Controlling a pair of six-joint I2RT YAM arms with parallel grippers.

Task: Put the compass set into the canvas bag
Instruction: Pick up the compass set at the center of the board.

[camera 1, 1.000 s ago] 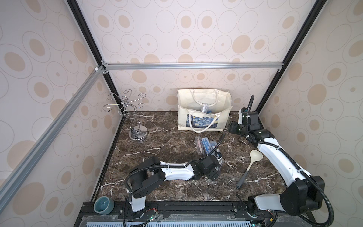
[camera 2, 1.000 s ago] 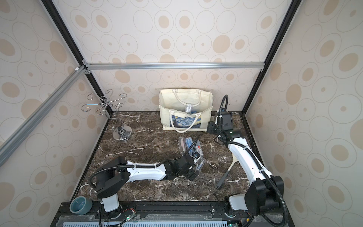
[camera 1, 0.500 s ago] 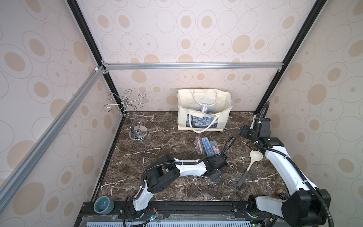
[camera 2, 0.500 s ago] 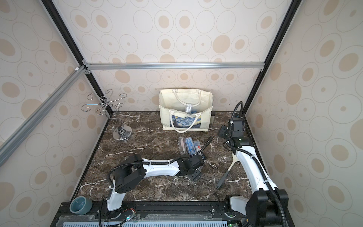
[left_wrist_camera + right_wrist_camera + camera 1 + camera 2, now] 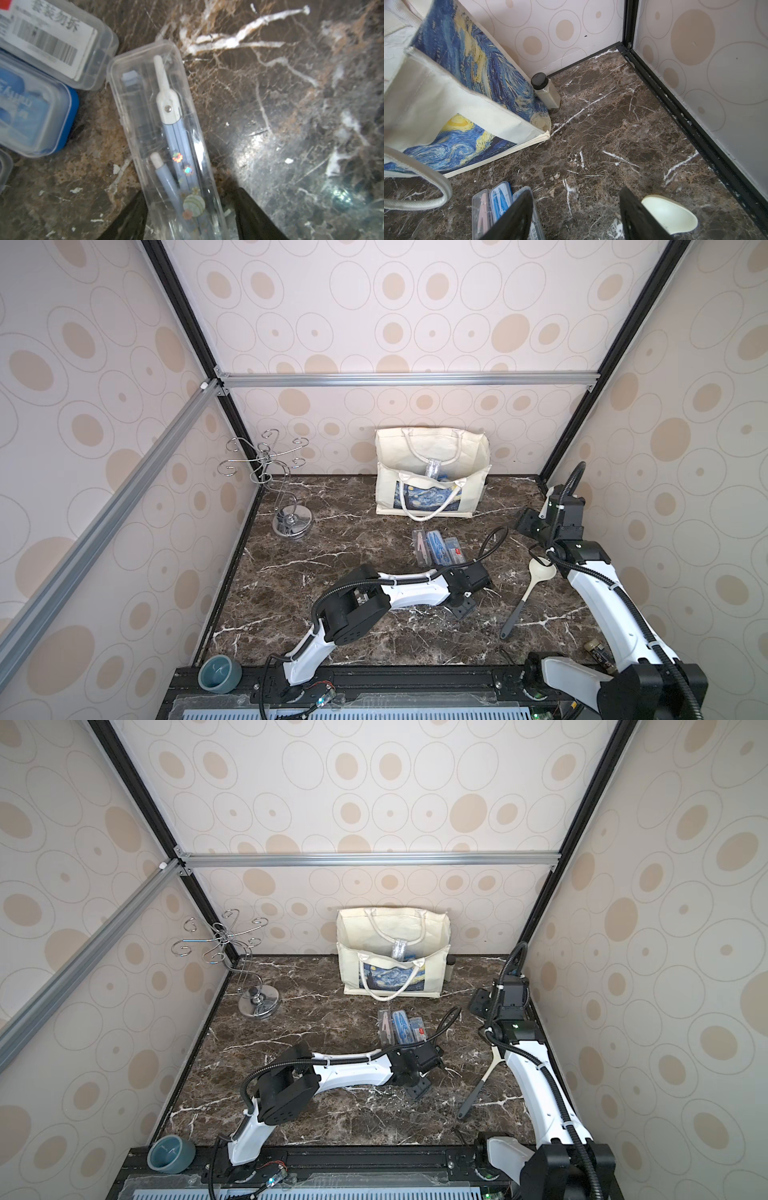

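The compass set (image 5: 166, 128), a blue compass in a clear case, lies on the marble between the fingers of my left gripper (image 5: 190, 191). One finger touches the case's side and the other stands a little off it, so the jaws are open. In both top views the left gripper (image 5: 482, 572) (image 5: 432, 1050) hides this case. The canvas bag (image 5: 432, 456) (image 5: 395, 932) (image 5: 425, 99) stands open against the back wall. My right gripper (image 5: 575, 195) (image 5: 525, 520) hovers open and empty near the right wall, right of the bag.
Three more cases (image 5: 438, 551) lie side by side before the bag; a blue one (image 5: 41, 116) and a labelled clear one (image 5: 52, 37) are beside the compass set. A cream spoon (image 5: 540, 572) (image 5: 668, 214), a black-capped bottle (image 5: 546, 91), a wire stand (image 5: 286, 506), a teal bowl (image 5: 220, 674).
My left gripper has reached a little further right toward the cases and its jaws have narrowed. The right arm has drawn back from beside the bag toward the right wall.
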